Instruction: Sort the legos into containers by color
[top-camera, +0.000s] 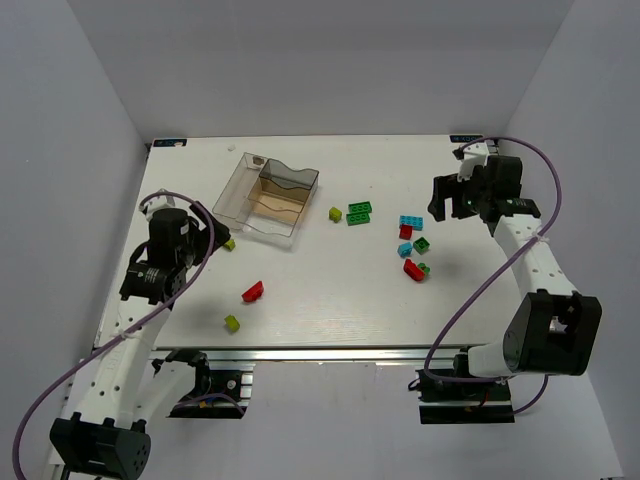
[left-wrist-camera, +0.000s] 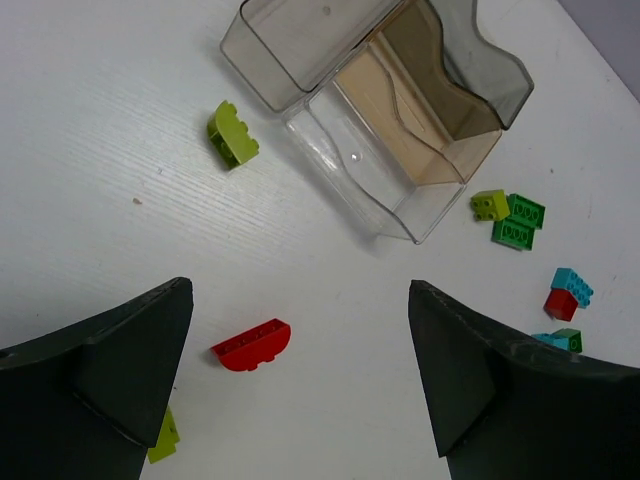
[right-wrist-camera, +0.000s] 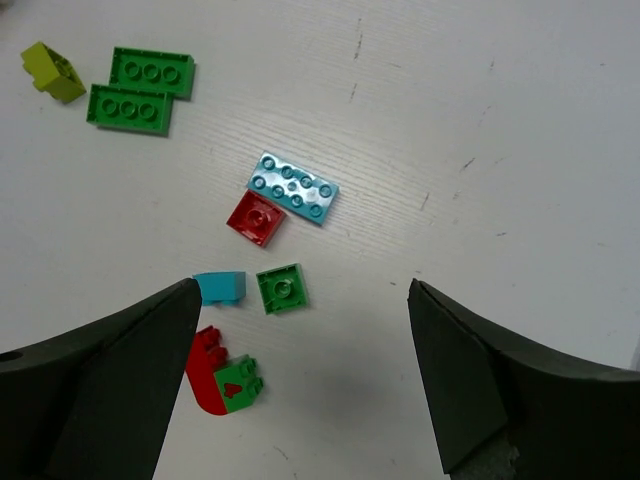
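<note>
Near the white table's far-left corner lies the clear brownish divided plastic tray. Red, green and light-blue studded bricks lie clustered toward the right edge, and a red arched brick lies nearer the left edge. The left gripper and the right gripper hover with jaws spread, holding nothing.

Y-green brick half behind finger

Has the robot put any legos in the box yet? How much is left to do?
Nothing is sorted yet: the tray looks empty. Nothing is in hand either, because the left gripper and the right gripper are both open. Every brick is left on the table, like the red brick, the green pair and the light blue plate.
</note>
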